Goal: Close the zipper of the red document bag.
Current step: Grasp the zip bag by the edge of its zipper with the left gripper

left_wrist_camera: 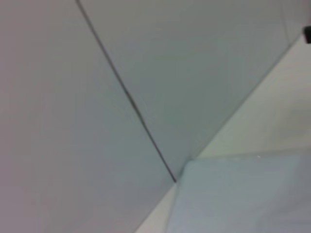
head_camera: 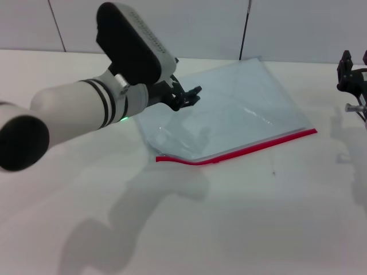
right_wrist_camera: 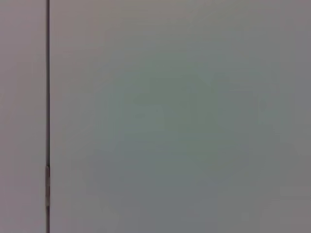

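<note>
Translucent red document bag [head_camera: 229,109] flat on my table [head_camera: 241,217], zipper [head_camera: 241,151] along its 6 o'clock edge, left gripper [head_camera: 186,96] over its 9 o'clock side, fingers look wide open, right gripper [head_camera: 351,74] parked at 3 o'clock, I cannot tell its fingers.

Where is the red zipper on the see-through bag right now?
In the head view, the zipper runs along the edge of the red document bag nearest the robot, on the white table, below and right of the left gripper.

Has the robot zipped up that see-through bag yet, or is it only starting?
Only starting, it seems. The left gripper hovers over the red document bag, away from the zipper on its near edge. The right gripper waits aside. Nothing is held; zipping remains.
</note>
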You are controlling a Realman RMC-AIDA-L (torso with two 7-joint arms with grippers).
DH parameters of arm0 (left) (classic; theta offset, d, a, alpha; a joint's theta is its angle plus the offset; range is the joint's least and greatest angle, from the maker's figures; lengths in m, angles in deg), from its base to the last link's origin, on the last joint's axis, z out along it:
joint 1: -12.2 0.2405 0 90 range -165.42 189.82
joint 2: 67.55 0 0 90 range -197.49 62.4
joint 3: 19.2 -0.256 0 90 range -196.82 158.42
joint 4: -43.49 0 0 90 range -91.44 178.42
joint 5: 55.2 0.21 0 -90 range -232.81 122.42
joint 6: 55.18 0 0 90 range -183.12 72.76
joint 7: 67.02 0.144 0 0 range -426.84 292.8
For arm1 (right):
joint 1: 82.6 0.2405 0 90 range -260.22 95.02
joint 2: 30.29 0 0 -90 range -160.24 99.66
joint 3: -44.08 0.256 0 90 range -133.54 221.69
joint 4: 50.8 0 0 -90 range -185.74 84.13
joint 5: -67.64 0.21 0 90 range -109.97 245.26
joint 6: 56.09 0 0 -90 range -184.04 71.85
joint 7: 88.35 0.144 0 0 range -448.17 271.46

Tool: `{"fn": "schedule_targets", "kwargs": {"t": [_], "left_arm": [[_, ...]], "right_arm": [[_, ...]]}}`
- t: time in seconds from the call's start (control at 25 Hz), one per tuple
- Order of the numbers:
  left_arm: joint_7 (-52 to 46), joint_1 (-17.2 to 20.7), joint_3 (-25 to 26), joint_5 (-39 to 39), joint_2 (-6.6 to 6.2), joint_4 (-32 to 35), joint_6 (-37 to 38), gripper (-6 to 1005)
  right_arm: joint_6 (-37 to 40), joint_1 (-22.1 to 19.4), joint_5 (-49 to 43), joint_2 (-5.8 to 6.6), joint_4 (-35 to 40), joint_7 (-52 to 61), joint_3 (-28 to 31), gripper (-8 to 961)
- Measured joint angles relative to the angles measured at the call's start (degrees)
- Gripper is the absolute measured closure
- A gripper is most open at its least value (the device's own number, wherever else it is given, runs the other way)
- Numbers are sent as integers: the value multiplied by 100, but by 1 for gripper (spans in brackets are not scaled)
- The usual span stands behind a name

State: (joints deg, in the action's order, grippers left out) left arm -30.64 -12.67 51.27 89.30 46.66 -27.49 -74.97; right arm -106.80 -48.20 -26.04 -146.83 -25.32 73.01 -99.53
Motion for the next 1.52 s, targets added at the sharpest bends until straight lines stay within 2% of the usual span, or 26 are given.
{"fn": "schedule_targets", "kwargs": {"t": [0.36, 0.68, 0.8, 1.04, 1.52], "left_arm": [[980, -14, 626, 55, 192, -649, -1743, 226], [1257, -96, 879, 265, 202, -1008, -2841, 229], [1260, -240, 932, 427, 202, -1052, -3356, 229], [1231, -384, 986, 592, 212, -1056, -3894, 231], [1172, -592, 943, 566, 207, -1068, -4497, 236]], "right_arm": [[130, 35, 9, 0, -41, 0, 6, 546], [138, 40, 9, 0, -54, 0, 9, 547], [144, 40, 9, 0, -53, 0, 9, 547], [149, 45, 9, 0, -52, 0, 9, 548], [150, 58, 9, 0, -52, 0, 9, 550]]}}
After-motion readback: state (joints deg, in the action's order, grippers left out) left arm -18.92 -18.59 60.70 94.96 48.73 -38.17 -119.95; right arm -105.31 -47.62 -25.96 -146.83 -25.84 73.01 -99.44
